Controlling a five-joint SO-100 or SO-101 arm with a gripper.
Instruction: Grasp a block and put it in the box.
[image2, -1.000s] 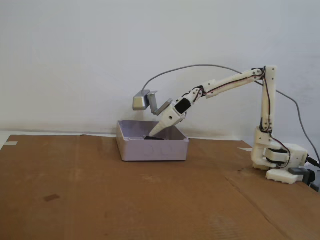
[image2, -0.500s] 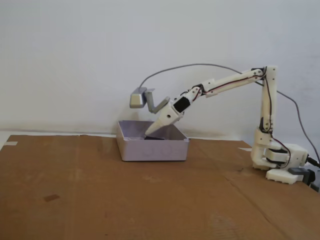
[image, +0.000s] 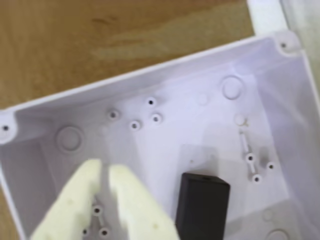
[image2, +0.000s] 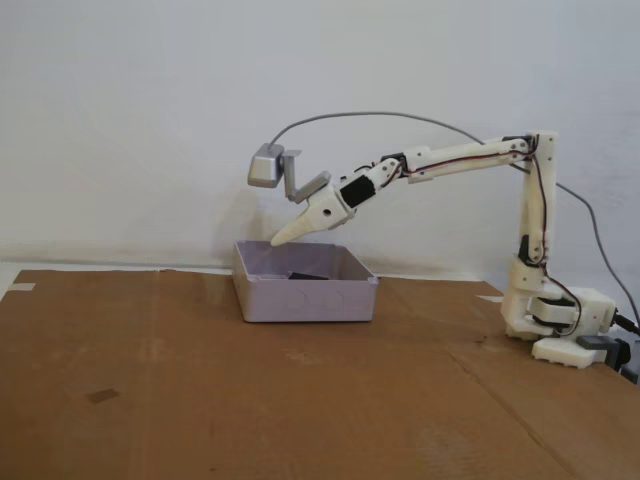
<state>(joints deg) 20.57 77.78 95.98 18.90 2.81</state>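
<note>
Block (image: 202, 205) is inside the box (image: 165, 70), lying on the floor toward the lower middle of the wrist view, with nothing touching it. In the fixed view it only shows as a dark sliver (image2: 308, 275) above the near wall of the box (image2: 305, 298).

End effector (image: 106, 172) is empty, its two cream fingers nearly pressed together with just a thin slit between the tips. In the wrist view it sits left of the block, apart from it. The fixed view puts the end effector (image2: 278, 241) clear above the box rim, over the back-left part, pointing down and to the left.

The box floor shows moulded screw bosses and round knockouts; one corner screw hole (image: 283, 45) is at the upper right in the wrist view.

The grey camera module (image2: 266, 167) rides on the wrist bracket above the end effector, with a grey cable (image2: 380, 116) arcing back over the arm. The arm is stretched out to the left from its base (image2: 560, 325) at the right side of the fixed view.

The box sits on a brown cardboard sheet (image2: 200, 380) covering the bench, against a white wall behind.
</note>
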